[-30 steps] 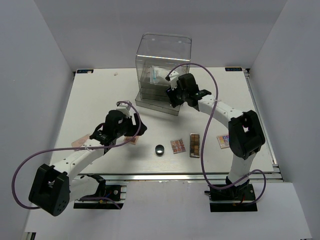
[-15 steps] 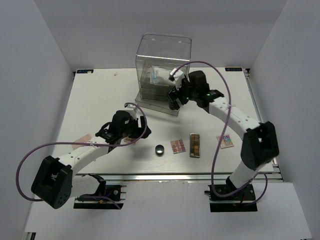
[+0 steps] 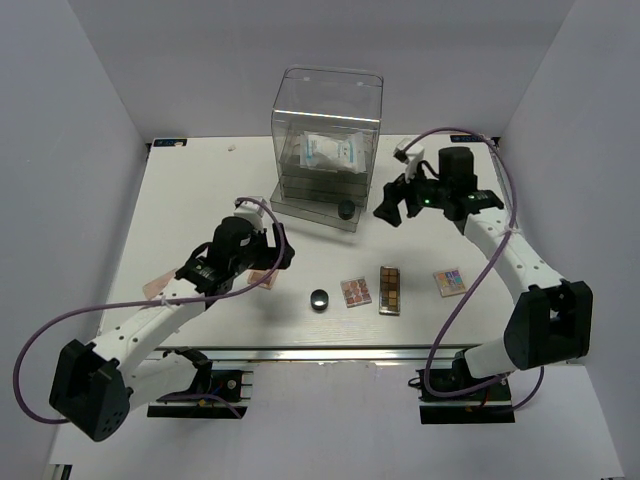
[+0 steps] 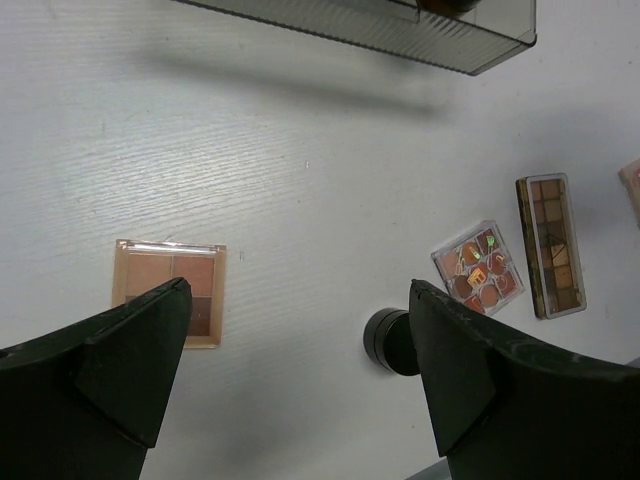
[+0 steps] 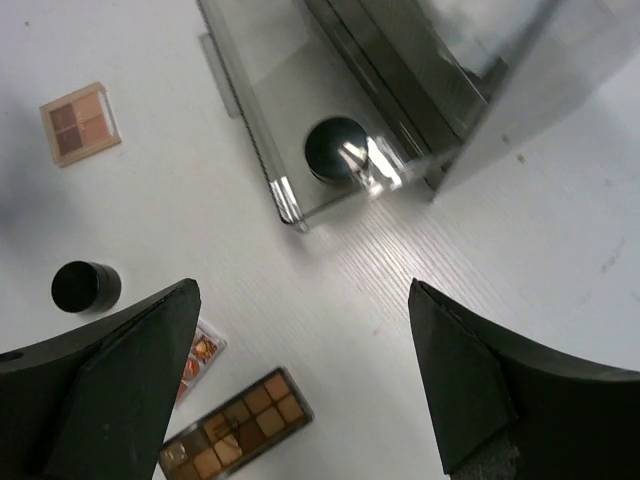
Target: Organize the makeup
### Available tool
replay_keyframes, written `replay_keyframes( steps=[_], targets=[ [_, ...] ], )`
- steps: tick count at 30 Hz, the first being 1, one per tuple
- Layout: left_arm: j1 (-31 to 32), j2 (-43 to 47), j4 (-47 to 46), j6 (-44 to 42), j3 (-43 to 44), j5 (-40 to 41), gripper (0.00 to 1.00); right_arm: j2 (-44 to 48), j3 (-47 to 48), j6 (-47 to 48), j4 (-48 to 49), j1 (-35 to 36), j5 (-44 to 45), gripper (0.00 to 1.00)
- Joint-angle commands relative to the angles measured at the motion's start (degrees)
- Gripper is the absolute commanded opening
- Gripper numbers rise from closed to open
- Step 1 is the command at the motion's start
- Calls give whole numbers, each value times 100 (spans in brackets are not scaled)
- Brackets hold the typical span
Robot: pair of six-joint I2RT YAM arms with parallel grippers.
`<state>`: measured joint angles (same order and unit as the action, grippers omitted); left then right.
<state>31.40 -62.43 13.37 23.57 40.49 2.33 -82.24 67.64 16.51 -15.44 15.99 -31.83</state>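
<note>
White left arm (image 3: 170,305) stretches to the middle of the worktop (image 3: 190,190), jaws wide apart and empty over a brown square eyeshadow palette (image 4: 165,268); right arm (image 3: 510,250) hovers near the far edge, jaws equally wide, empty.

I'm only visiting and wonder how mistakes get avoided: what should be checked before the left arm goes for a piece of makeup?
1. Left gripper open and empty: ok.
2. Brown palette lying flat on the table, beside the gripper's left finger: ok.
3. Gripper low enough to close on the palette: cannot tell.
4. Drawer of the clear box pulled out to take items: ok; one black pot sits in it.
5. Right gripper open, empty and off to the drawer's side: ok.
6. Second black pot apart from the brown palette: ok.
</note>
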Motion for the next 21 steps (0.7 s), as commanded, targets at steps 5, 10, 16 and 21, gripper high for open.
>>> replay_keyframes(
  steps=[5, 10, 16, 21],
  targets=[
    [77, 206, -27, 226, -252, -48, 98, 769, -338, 272, -1091, -825, -175, 89],
    [586, -84, -141, 420, -226, -40, 98, 1314, -917, 511, -1611, -904, 63, 89],
    [1667, -682, 175, 666, 161, 531, 98, 1781, -1253, 467, -1786, -1176, -15, 89],
    [2150, -954, 166, 771, 170, 901, 98, 1895, -1332, 739, -1901, -1396, -69, 89]
  ],
)
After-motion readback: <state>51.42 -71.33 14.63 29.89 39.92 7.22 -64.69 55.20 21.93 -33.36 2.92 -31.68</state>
